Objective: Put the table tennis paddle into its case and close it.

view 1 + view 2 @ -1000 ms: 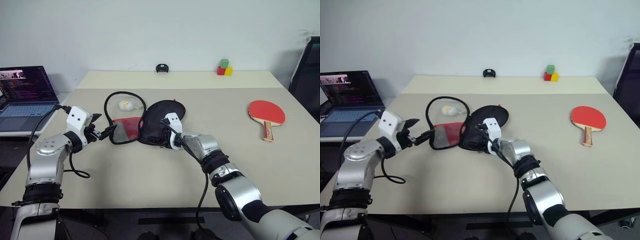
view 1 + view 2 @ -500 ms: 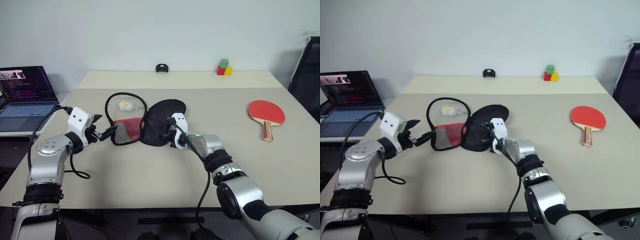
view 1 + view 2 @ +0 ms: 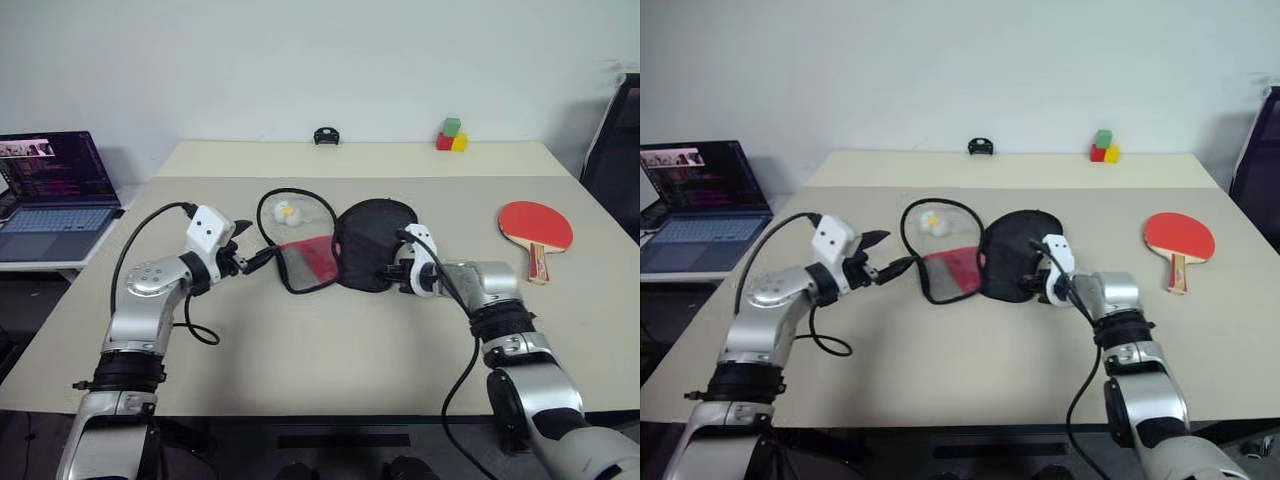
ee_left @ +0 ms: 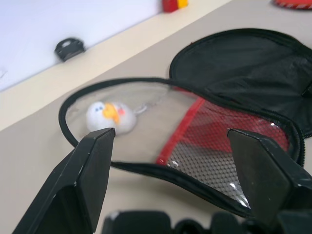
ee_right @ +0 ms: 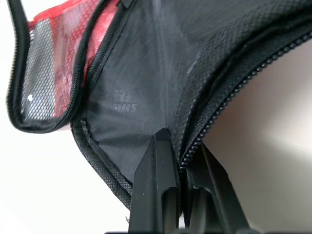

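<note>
Two halves of the black fabric paddle-shaped case (image 3: 345, 250) lie splayed open mid-table, black lining up. My right gripper (image 3: 403, 276) is pinched shut on the zipper edge of the lined half; my left gripper (image 3: 250, 260) stands wide, just beside the mesh half. The red-faced wooden-handled table tennis paddle (image 3: 534, 230) lies well off to the right, handle pointing toward me, so my right arm is nearer. I think the left fingers aren't touching the rim, though that's unclear.
</note>
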Robot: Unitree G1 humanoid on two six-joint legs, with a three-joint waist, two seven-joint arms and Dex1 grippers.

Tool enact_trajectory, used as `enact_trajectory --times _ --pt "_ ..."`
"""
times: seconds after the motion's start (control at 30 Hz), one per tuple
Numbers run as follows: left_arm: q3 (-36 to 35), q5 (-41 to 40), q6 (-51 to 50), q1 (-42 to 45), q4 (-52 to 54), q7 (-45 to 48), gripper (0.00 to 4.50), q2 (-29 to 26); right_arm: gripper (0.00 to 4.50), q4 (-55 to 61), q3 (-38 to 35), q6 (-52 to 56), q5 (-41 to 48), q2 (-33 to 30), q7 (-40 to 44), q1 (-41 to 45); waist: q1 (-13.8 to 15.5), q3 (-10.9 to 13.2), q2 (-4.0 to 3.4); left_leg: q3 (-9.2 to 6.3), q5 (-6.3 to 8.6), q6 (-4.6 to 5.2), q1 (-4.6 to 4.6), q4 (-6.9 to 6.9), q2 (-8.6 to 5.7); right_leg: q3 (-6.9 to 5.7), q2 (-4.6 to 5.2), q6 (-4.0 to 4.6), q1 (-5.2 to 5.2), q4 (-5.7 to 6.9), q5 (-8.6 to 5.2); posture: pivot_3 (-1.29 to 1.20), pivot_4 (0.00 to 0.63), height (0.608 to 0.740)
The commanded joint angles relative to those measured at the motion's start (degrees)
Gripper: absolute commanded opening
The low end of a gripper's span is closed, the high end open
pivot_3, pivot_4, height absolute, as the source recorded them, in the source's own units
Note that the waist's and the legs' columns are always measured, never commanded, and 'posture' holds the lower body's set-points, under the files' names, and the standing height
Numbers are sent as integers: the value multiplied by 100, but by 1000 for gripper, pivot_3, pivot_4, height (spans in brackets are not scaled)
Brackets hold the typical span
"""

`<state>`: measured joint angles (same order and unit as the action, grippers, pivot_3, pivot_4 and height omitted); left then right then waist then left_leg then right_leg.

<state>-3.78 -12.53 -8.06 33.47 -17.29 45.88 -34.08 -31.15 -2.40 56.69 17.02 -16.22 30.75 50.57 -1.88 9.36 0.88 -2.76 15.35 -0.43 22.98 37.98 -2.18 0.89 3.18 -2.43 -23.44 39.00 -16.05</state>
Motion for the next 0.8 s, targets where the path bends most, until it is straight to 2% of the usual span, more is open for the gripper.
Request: enact_trajectory --times 0.03,0.3,0.8 --pt "106 -17 -20 194 295 39 4015 122 13 248 168 153 -61 -562 390 -26 2 0 0 1 0 0 0 0 -1 0 0 0 0 0 0 0 150 740" --pt "444 -40 -140 323 501 81 4015 603 13 -84 732 79 -262 -1520 1292 105 17 1 2 0 0 2 0 3 -2 -3 0 0 7 -4 0 0 150 740" --pt "726 -375 -690 182 1211 575 4015 884 13 -1565 1348 -818 -1018 -2130 2441 887 16 3 4 2 -1 2 -1 6 -2 -3 -2 0 11 -6 0 0 150 740"
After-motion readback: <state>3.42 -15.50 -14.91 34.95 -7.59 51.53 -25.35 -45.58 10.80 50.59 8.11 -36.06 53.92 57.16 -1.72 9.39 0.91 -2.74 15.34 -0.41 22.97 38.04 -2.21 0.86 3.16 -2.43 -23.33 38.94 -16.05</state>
